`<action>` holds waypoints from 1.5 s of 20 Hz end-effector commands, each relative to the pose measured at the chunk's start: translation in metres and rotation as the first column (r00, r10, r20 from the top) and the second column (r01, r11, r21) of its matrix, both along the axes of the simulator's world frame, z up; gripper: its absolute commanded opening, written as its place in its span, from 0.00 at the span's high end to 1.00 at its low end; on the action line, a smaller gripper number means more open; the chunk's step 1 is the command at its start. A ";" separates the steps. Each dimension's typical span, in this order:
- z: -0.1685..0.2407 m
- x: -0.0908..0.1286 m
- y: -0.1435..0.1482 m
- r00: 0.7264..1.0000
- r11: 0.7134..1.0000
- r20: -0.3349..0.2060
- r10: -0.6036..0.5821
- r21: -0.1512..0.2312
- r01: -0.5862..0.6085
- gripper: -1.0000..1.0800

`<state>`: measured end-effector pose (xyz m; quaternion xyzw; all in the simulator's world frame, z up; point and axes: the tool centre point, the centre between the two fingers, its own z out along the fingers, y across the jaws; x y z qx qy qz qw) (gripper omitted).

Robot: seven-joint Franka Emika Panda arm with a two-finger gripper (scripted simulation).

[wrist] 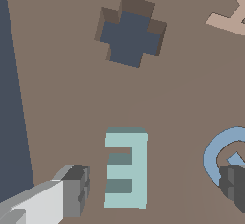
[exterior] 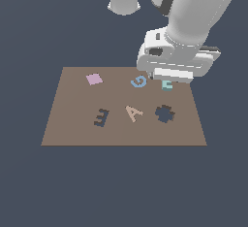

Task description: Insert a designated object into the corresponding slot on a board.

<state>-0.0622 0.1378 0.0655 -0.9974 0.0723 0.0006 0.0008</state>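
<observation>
The pale teal E block point(exterior: 167, 85) lies flat on the brown board point(exterior: 72, 129) near its far edge, toward the exterior view's right, partly hidden by my hand. In the wrist view the E block point(wrist: 125, 168) sits between my fingers. My gripper point(wrist: 155, 187) is open above it, with one finger point(wrist: 75, 189) apart from the block and the other finger point(wrist: 234, 182) over the blue G. The dark E-shaped slot point(exterior: 101, 117) is on the board toward the exterior view's left and is out of the wrist view.
The blue G point(exterior: 139, 81) lies just beside the E block and shows in the wrist view point(wrist: 222, 146). The peach A point(exterior: 133, 112) and the cross-shaped cutout point(exterior: 165, 114) lie nearer the front. A pink square point(exterior: 94, 79) sits at the far left.
</observation>
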 end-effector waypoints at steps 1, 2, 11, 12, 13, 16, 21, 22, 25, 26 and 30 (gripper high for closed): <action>-0.008 -0.002 0.009 1.000 1.000 0.001 -0.009 -0.001 0.009 0.04; -0.010 -0.003 0.012 1.000 1.000 0.001 -0.011 -0.001 0.011 0.04; -0.018 -0.004 0.017 1.000 1.000 0.000 -0.013 -0.002 0.013 0.04; -0.020 -0.004 0.017 1.000 1.000 0.000 -0.013 -0.002 0.013 0.04; -0.023 -0.004 0.017 1.000 1.000 0.000 -0.013 -0.002 0.013 0.04; -0.033 -0.004 0.018 1.000 1.000 0.001 -0.014 -0.002 0.014 0.04; -0.036 -0.004 0.018 1.000 1.000 0.001 -0.015 -0.002 0.015 1.00; -0.036 -0.004 0.018 1.000 1.000 0.001 -0.015 -0.002 0.015 1.00; -0.036 -0.004 0.018 1.000 1.000 0.001 -0.015 -0.002 0.015 1.00; -0.036 -0.004 0.018 1.000 1.000 0.001 -0.015 -0.002 0.015 1.00; -0.035 -0.004 0.018 1.000 1.000 0.001 -0.015 -0.002 0.015 1.00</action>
